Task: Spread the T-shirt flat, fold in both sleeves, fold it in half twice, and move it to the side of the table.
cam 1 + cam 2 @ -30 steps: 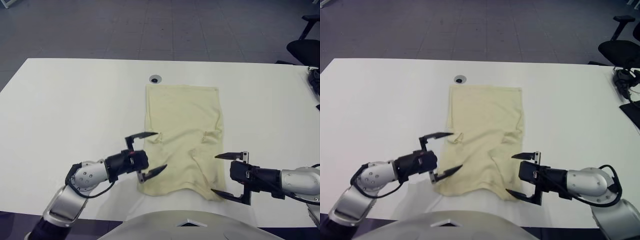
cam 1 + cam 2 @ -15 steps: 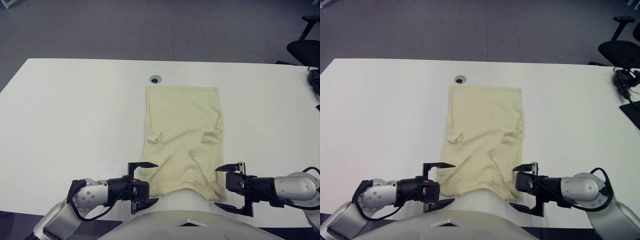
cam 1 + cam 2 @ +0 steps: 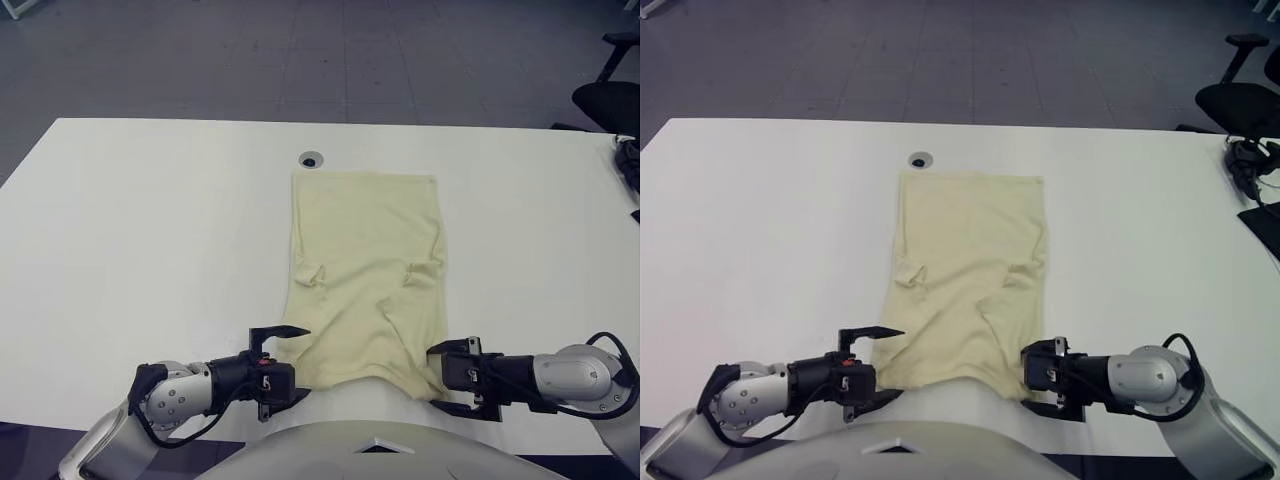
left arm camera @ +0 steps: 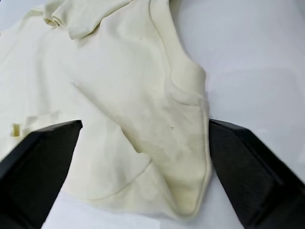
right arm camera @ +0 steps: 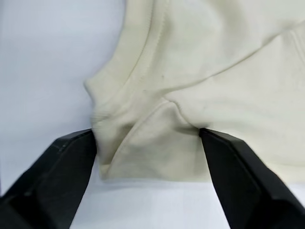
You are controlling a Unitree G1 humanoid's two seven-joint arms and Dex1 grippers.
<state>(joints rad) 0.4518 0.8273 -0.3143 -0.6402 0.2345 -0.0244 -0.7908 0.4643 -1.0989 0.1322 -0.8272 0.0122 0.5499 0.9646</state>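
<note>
The T-shirt (image 3: 365,270) lies on the white tabletop (image 3: 150,220) just right of centre. It is a broad rectangle with both sleeves already turned in. Its long axis runs from the bottom of the frame to the top. The straight far end stops just short of the round cable hole (image 3: 311,159). The wider, rumpled end, which looks like the shoulders, points to the bottom edge of the frame.

The left gripper (image 3: 305,362) sits at the lower left corner of the cloth, its fingers (image 4: 33,162) spread wide on either side of that corner and holding nothing. The right gripper (image 3: 435,378) is at the lower right corner. Its fingers (image 5: 52,176) are also apart, but each one touches a puckered bunch of cloth without pinching it.

The main risk is a partial pinch. If either side catches only the top layer, the cloth underneath could slide out as the end is carried up for the first half fold. The right corner is already bunched, so that side may grip more cloth than the left and pull the fold crooked.
</note>
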